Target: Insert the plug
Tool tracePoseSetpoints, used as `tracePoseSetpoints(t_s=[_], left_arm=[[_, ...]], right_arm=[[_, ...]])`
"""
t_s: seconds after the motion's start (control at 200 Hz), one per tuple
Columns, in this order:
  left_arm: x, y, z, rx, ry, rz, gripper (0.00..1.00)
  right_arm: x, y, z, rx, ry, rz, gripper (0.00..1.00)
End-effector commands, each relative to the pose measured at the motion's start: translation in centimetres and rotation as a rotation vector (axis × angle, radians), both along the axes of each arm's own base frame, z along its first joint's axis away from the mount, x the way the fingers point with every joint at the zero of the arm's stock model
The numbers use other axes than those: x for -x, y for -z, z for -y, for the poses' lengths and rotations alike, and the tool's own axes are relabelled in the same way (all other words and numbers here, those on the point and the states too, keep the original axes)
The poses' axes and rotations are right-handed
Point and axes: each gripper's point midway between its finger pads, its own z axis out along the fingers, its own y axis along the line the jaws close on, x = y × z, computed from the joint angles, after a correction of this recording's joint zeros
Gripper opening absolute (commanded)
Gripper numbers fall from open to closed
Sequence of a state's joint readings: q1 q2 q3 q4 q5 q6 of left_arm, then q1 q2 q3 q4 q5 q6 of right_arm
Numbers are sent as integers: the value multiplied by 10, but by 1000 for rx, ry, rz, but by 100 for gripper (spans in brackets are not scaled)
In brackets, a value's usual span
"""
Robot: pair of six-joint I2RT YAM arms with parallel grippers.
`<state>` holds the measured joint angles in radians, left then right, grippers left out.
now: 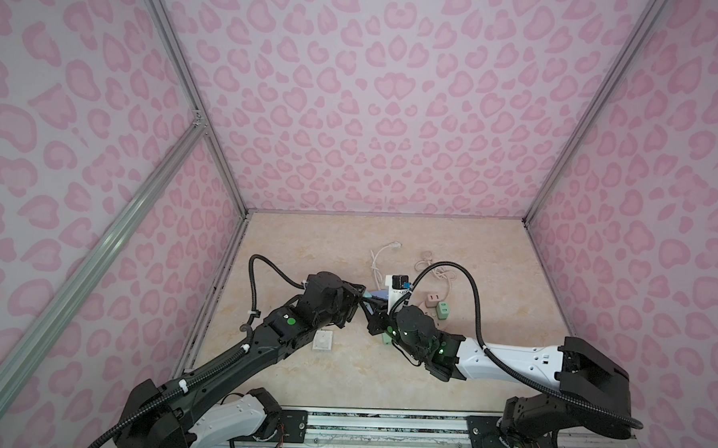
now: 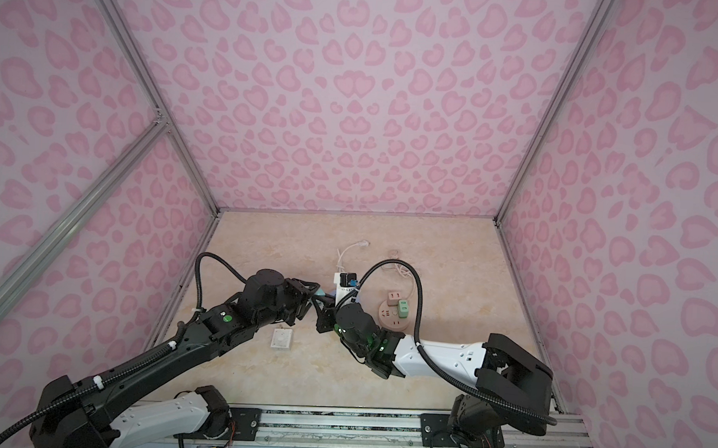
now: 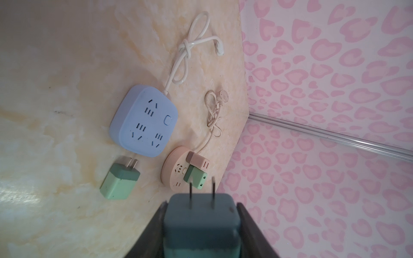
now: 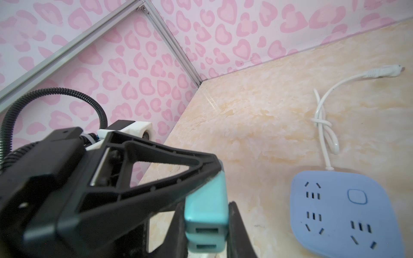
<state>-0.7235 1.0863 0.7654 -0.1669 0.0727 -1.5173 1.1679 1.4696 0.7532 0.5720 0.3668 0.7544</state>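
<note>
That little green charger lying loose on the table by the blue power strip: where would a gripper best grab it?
Across the flat sides of its boxy body, coming down from above. The green charger lies flat, prongs pointing sideways at the blue power strip, so that grip likely leaves them free.

The worktop (image 3: 55, 89) has a marble-look finish, smooth with a soft gloss that catches the light. The blue power strip (image 3: 143, 122) is smooth matt plastic. The teal plug (image 3: 201, 223) is plastic with a slight sheen and thin bare metal prongs (image 3: 213, 192). The wall (image 3: 335, 67) is a matt print, edged by a brushed metal rail (image 3: 335, 135).
</note>
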Motion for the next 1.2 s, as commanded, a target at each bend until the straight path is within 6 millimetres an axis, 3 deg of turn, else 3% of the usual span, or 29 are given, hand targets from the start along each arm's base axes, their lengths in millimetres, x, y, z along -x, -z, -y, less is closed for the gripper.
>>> tracePoseSetpoints(t_s=[0.0,0.095,0.22,0.34,0.525,0.65,0.915,1.035,1.195], left_arm=[[4,-9,10,48,48,14,6],[4,-8,11,45,54,15,23],[3,-12,7,5,57,29,65],[1,-21,-7,-74,42,58,81],[5,-35,-39,-225,23,127,85],[14,-28,-68,-405,47,144,85],[39,-25,-124,-669,60,174,83],[44,-30,-136,-702,47,195,83],[42,-31,-133,-714,63,215,83]], right_arm=[[0,1,-3,2,-9,15,1],[1,0,-4,-2,-18,11,0],[3,4,-5,1,-36,-7,0],[4,11,-1,12,-62,-65,0],[3,29,20,89,-89,-222,0],[5,35,37,206,-147,-321,0],[23,40,91,617,-297,-554,0],[18,34,105,718,-326,-631,0],[5,21,101,755,-358,-638,0]])
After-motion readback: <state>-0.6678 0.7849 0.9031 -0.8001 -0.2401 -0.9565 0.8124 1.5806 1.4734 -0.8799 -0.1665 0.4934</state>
